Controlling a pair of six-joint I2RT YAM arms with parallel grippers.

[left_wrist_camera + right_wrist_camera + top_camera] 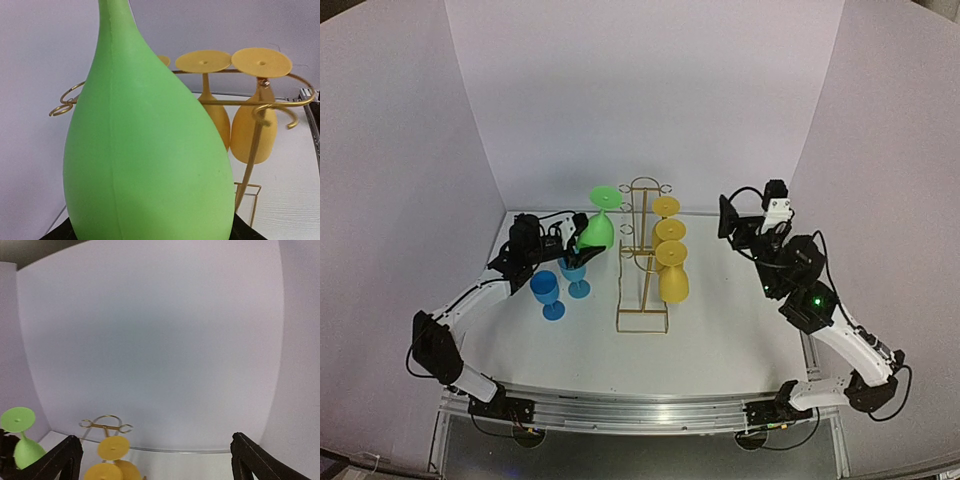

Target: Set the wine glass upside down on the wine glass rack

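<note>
Tabletop (pixel 730 335) white beneath gold rack (pixel 642 331), walls (pixel 640 90) lilac

The green wine glass (pixel 150 150) looks like smooth, matt plastic with a faint moulding seam down its bowl. The yellow glasses (pixel 252 130) and blue glasses (pixel 548 288) have the same dull, opaque plastic look. The rack (pixel 285 102) is thin gold-coloured metal wire, polished enough to glint along its curves, while the table (pixel 290 200) is white and matt with a faint grain, and the rail (pixel 640 405) at its near edge is bare metal.
</note>
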